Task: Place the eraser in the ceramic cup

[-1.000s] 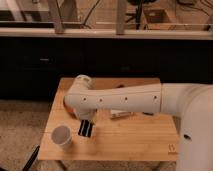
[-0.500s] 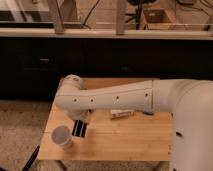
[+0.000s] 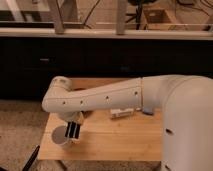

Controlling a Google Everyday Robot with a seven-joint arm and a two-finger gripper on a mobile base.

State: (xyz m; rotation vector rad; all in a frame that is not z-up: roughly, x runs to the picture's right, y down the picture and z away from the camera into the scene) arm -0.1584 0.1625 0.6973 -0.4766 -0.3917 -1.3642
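Observation:
The white ceramic cup (image 3: 61, 136) stands near the front left corner of the wooden table (image 3: 120, 140). My gripper (image 3: 74, 129) hangs from the white arm just over the cup's right rim. It is shut on the eraser (image 3: 73, 131), a dark block with a light stripe along its length. The eraser points downward, its lower end at the cup's rim. The arm hides the gripper's upper part.
A white labelled tube-like item (image 3: 122, 112) and a small blue-grey pad (image 3: 147, 110) lie on the table below the arm. A brownish edge (image 3: 88, 114) peeks out under the arm. The table's left and front edges lie close to the cup. A dark cabinet stands behind.
The arm has swung left. The gripper with the eraser went from right of the cup to just over its right rim.

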